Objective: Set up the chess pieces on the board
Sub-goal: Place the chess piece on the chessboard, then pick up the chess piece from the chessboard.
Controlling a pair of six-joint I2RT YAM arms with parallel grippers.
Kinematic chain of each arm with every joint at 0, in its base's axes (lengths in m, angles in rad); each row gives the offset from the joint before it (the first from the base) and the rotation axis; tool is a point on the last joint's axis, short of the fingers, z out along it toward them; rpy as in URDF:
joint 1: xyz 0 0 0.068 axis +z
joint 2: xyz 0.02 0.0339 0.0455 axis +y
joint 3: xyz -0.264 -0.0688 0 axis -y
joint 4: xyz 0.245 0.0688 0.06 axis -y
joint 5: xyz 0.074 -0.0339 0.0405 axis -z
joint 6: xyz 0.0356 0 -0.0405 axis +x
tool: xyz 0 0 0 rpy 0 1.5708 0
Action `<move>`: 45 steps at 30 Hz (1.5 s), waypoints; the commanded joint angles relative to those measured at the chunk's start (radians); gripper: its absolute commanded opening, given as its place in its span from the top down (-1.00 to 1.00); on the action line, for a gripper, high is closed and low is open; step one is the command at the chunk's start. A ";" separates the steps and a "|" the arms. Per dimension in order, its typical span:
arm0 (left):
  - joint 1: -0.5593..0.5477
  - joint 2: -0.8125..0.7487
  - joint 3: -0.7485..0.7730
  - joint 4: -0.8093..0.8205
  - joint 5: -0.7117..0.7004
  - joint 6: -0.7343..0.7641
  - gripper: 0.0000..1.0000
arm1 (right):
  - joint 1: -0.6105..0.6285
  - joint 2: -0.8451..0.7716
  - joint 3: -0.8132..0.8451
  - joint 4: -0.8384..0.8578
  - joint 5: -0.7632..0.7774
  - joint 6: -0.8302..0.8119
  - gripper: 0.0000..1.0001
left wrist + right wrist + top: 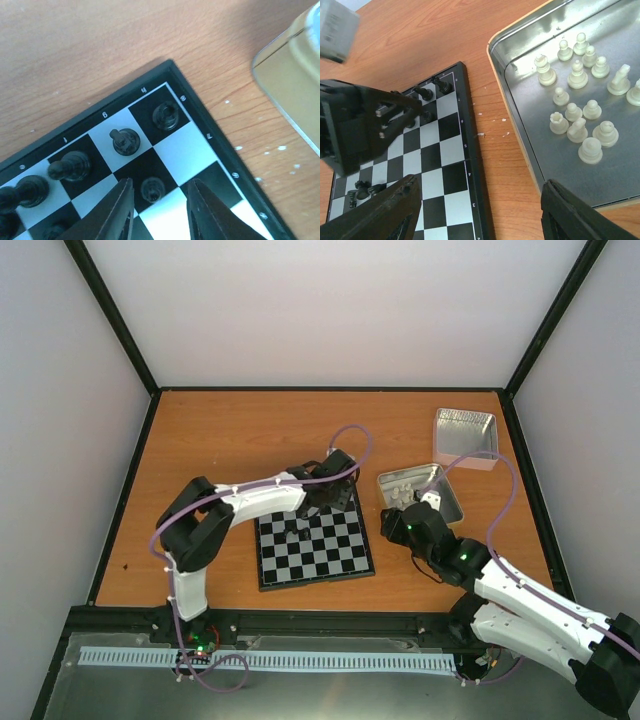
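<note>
The board (315,545) lies mid-table. Black chess pieces stand along its far row; the left wrist view shows a rook (166,115) in the corner square, a knight (125,141), a bishop (70,166) and another piece (27,192). My left gripper (159,187) is open over that corner, and its jaws straddle a small black pawn (153,190) on a black square without touching it. My right gripper (480,184) is open wide and empty, above the board's right edge (470,170) and the bare wood beside it. More black pieces (362,190) lie at the board's left.
An open metal tin (447,502) right of the board holds several cream-white pieces (580,105). Its rim (520,130) runs close to my right gripper. A second, empty tin (465,437) sits at the back right. Black bars edge the table.
</note>
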 commanded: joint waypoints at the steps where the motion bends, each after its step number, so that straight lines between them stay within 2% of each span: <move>1: -0.009 -0.132 0.044 -0.018 0.029 -0.002 0.36 | -0.006 0.002 -0.006 0.030 -0.005 -0.006 -0.32; 5: -0.009 -0.243 -0.018 -0.051 0.008 -0.027 0.30 | -0.005 0.032 0.007 0.049 -0.050 -0.037 -0.30; 9: -0.008 -0.379 -0.149 -0.088 -0.002 -0.074 0.04 | -0.005 0.096 0.028 0.081 -0.111 -0.078 -0.27; 12: -0.007 -0.450 -0.240 -0.127 -0.016 -0.127 0.01 | 0.001 0.187 0.072 0.102 -0.176 -0.136 -0.25; 15: 0.014 -0.525 -0.327 -0.130 -0.026 -0.168 0.02 | 0.050 0.303 0.141 0.091 -0.174 -0.178 -0.25; 20: 0.094 -0.651 -0.464 -0.098 0.058 -0.211 0.03 | 0.164 0.508 0.281 0.077 -0.146 -0.238 -0.26; 24: 0.162 -0.754 -0.559 -0.088 0.064 -0.249 0.03 | 0.246 0.690 0.430 0.066 -0.146 -0.345 -0.24; 26: 0.216 -0.805 -0.597 -0.085 0.087 -0.259 0.03 | 0.281 0.801 0.516 0.046 -0.142 -0.414 -0.19; 31: 0.378 -0.933 -0.679 -0.060 0.187 -0.253 0.02 | 0.333 0.965 0.678 0.011 -0.176 -0.558 0.03; 36: 0.435 -0.985 -0.713 -0.062 0.241 -0.242 0.00 | 0.351 1.049 0.754 -0.019 -0.187 -0.626 0.29; 45: 0.436 -0.979 -0.710 -0.054 0.254 -0.238 -0.01 | 0.351 1.087 0.759 -0.048 -0.131 -0.624 0.36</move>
